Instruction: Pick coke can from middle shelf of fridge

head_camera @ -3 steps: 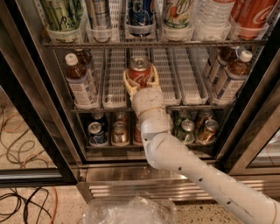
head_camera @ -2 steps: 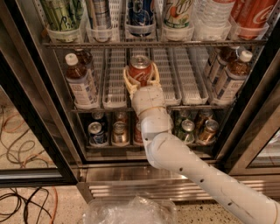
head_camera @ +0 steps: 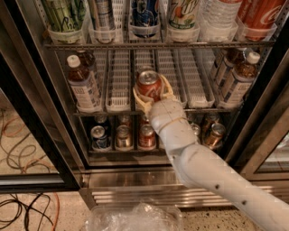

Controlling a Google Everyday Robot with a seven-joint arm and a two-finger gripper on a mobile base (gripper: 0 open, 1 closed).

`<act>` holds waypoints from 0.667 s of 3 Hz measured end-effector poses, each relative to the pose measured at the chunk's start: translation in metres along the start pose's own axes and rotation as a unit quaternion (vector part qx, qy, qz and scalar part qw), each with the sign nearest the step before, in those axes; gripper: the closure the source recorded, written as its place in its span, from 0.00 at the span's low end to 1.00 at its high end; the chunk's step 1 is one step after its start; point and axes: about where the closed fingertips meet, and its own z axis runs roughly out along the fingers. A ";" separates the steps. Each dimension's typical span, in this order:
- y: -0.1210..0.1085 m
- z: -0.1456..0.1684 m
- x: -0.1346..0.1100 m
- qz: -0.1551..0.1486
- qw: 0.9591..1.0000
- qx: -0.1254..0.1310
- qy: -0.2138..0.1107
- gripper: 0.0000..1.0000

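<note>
Inside the fridge (head_camera: 28,113), the coke can (head_camera: 149,82) stands at the front of the middle shelf (head_camera: 118,85). The gripper (head_camera: 153,91) clasps it, narrowed to the can's width, one finger against each side.

One coke can (head_camera: 148,81) clasped by one gripper (head_camera: 152,91) at the middle shelf (head_camera: 118,107) — six drinks (head_camera: 183,13) along the top

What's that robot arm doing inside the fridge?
The robot is grabbing a drink. Its hand is reaching into the open fridge and its two fingers are closed around the red coke can. The can is upright at the front of the middle shelf, between the brown bottles on either side. It hasn't come out of the fridge yet.
</note>
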 end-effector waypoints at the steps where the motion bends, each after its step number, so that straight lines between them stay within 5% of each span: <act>1: -0.009 -0.028 0.010 -0.013 0.997 -0.048 0.059 1.00; 2: -0.027 -0.044 0.022 -0.006 0.991 -0.084 0.106 1.00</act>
